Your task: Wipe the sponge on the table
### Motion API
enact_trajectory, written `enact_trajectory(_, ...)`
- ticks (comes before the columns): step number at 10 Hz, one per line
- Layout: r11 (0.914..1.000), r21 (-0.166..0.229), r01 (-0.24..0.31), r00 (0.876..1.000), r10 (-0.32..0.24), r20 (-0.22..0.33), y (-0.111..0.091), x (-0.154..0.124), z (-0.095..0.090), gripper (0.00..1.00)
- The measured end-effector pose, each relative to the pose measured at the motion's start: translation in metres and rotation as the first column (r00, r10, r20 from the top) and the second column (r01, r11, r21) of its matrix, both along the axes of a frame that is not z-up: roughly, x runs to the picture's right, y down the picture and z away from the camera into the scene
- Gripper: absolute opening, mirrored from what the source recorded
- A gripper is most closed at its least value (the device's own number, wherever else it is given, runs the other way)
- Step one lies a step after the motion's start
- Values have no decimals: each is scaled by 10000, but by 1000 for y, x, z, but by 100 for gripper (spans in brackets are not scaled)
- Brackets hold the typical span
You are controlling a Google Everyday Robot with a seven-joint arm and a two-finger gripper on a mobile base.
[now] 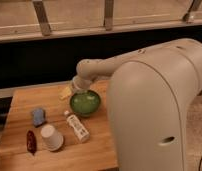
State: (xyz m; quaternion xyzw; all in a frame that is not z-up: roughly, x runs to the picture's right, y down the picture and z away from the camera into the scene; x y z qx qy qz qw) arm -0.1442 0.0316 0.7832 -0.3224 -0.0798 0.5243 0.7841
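The sponge (pixel 39 116), a small blue-grey block, lies on the left part of the wooden plank table (pixel 24 100). My gripper (pixel 78 88) hangs at the end of the white arm, just above the far rim of a green bowl (pixel 85 103), well to the right of the sponge and apart from it.
A white cup (pixel 52 137) lies in front of the sponge, a dark red chili-like item (pixel 31 141) at the left edge, a white bottle (pixel 77 127) lies beside the bowl. A yellow item (pixel 65 92) sits to the left of the bowl. My white arm covers the right side.
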Motion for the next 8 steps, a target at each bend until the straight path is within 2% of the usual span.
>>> enact_trajectory(8,10000,7,50,10000,-50,-18,-1,0,-1,80)
